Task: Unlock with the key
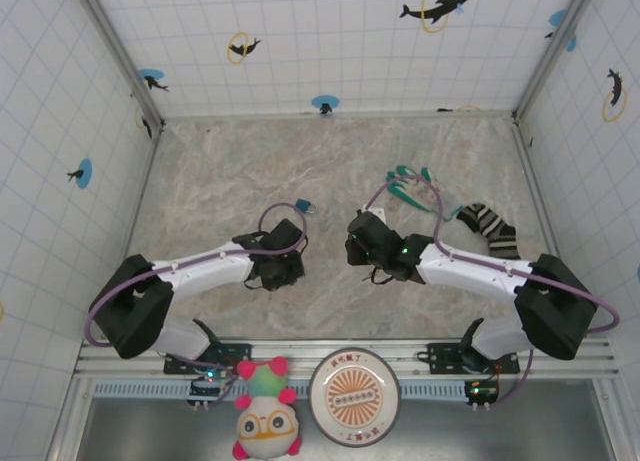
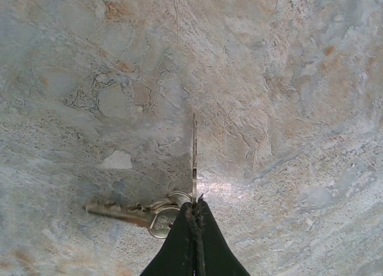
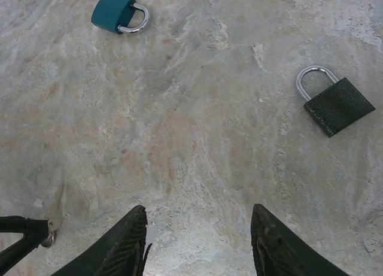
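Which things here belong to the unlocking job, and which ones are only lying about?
For the job: key, gripped in the shut left end effector; second key on its ring; blue padlock; dark padlock.
Lying about: striped sock; green glove; plush toy; round disc.

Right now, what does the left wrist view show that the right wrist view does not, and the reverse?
Left wrist view: the left gripper, jaws shut on the key, blade pointing away; a ring with a second key rests beside it. Right wrist view: a blue padlock and a dark padlock lying apart, and the right gripper, jaws open, nothing between. Both: the marbled table; a dark tip at the right wrist view's lower left may be the left gripper too.
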Controlling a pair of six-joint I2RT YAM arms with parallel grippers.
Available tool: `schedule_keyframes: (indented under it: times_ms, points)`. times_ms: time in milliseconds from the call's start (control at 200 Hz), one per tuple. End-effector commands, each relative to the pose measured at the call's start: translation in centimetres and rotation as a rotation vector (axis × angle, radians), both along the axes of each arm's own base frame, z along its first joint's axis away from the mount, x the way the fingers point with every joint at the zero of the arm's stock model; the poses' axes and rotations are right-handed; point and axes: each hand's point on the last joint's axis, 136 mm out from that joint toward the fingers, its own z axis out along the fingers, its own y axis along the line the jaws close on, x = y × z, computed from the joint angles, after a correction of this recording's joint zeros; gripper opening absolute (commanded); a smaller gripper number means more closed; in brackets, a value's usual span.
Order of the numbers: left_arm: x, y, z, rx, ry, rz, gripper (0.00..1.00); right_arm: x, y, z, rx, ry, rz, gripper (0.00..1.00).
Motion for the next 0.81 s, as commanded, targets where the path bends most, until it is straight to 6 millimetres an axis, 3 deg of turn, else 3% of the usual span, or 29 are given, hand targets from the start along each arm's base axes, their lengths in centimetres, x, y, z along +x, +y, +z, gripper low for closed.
schedule_keyframes:
  times_ms: [0, 175, 380, 571, 801]
  points:
    - [0.4, -0.2, 1.0, 0.030, -0.024, -0.045, 0.00, 0.0, -0.6, 0.3, -0.018, -0.020, -0.020, 0.49]
    - [2.1, -1.4, 4.6, 0.025, -0.114, -0.135, 0.00, 0.4, -1.4, 1.6, -0.014, -0.048, -0.028, 0.49]
    - [4.0, -2.6, 9.2, 0.038, -0.214, -0.247, 0.00, 0.9, -2.3, 4.5, 0.083, -0.126, -0.013, 0.49]
    - [4.6, -4.9, 12.2, -0.040, -0.261, -0.330, 0.00, 0.9, -2.4, 7.7, 0.187, -0.235, 0.053, 0.48]
    - [4.2, -8.4, 16.1, -0.214, -0.306, -0.455, 0.00, -1.0, -1.1, 11.5, 0.359, -0.368, 0.227, 0.47]
